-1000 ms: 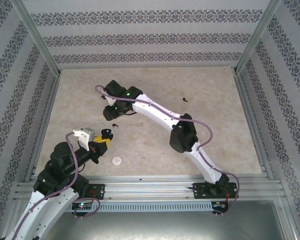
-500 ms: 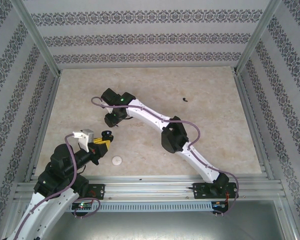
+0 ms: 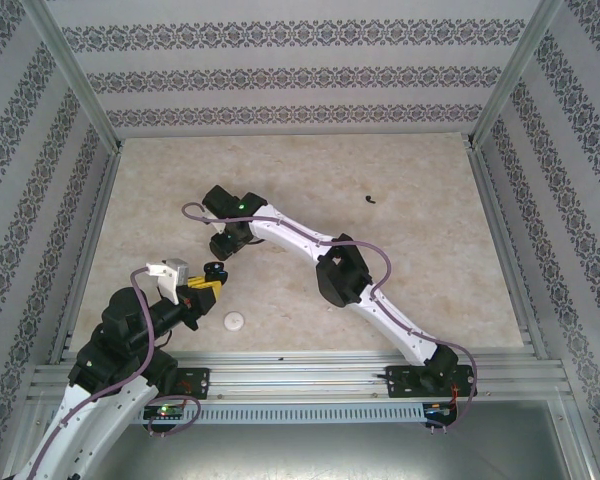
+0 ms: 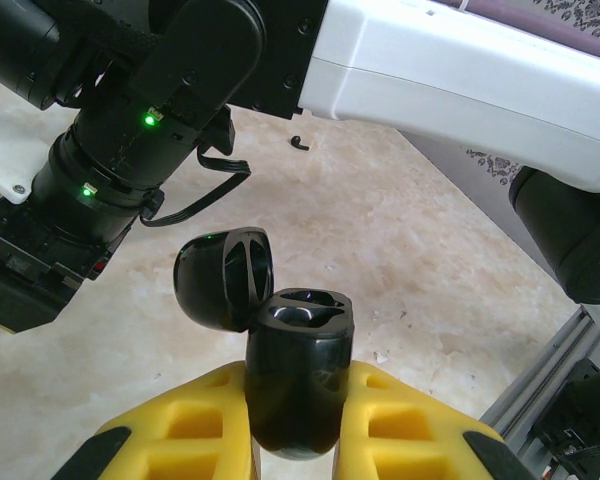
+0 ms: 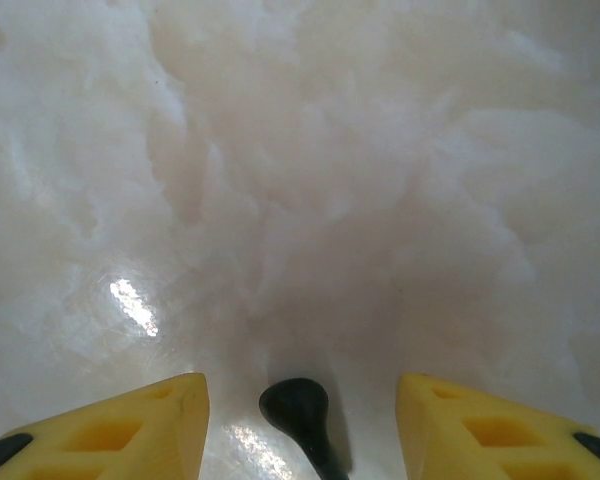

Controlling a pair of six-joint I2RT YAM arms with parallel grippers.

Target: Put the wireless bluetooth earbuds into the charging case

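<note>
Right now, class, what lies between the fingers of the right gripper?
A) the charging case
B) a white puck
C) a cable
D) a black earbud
D: in the right wrist view, a black earbud lies on the table in the gap of the open right gripper, touching neither yellow finger.
</note>
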